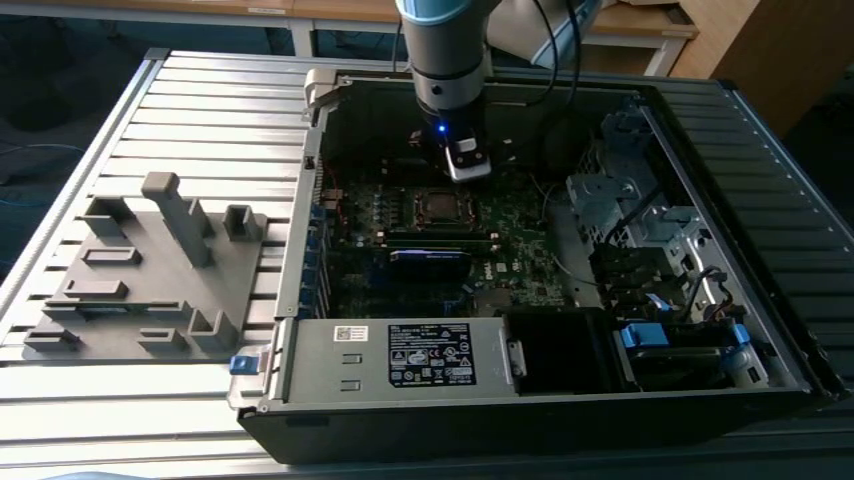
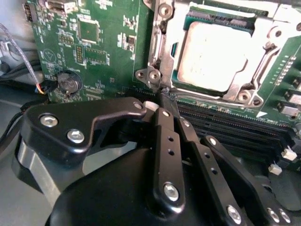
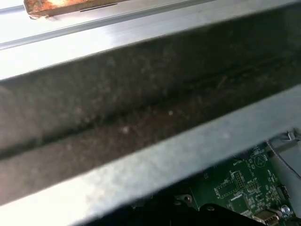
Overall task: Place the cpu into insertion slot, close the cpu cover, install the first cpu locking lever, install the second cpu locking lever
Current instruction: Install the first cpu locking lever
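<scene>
Your gripper (image 2: 165,96) hovers clenched, fingers together on nothing, just beside the corner of the cpu cover (image 2: 162,47), which lies closed over the cpu (image 2: 211,56) seated in the insertion slot (image 1: 439,205).

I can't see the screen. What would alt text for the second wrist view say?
A black gripper reaches toward a green circuit board, its tip at the corner of the cpu cover. The silvery cover lies closed around the pale grey cpu in its socket. Long black memory slots run alongside.

The silvery cpu (image 2: 211,59) sits in the insertion slot (image 2: 181,52), cpu cover (image 2: 263,52) closed.
</scene>
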Robot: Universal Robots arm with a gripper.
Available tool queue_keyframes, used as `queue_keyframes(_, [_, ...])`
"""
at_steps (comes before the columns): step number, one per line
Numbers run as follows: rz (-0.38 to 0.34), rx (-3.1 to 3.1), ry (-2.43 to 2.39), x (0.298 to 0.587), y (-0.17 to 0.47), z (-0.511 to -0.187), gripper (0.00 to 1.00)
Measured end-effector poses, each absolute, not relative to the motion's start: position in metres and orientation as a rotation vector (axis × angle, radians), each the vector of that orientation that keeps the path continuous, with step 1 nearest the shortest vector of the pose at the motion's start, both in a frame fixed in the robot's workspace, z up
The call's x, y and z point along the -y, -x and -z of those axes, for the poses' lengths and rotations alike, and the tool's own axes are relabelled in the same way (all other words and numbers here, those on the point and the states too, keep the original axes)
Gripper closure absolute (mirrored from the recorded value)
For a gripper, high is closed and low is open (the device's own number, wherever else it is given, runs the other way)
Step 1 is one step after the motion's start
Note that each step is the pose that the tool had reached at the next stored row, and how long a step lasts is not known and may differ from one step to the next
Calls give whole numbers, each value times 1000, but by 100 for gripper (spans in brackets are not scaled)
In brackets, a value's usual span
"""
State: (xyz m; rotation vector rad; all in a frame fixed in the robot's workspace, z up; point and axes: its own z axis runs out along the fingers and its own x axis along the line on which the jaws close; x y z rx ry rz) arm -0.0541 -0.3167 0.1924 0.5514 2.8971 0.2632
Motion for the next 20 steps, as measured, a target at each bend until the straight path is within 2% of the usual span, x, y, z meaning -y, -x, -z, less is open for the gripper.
queue_keyframes(9, [-322, -2898, -558, 317, 54, -192, 89])
queue_keyframes(20, [-322, -2898, -558, 317, 54, -211, 89])
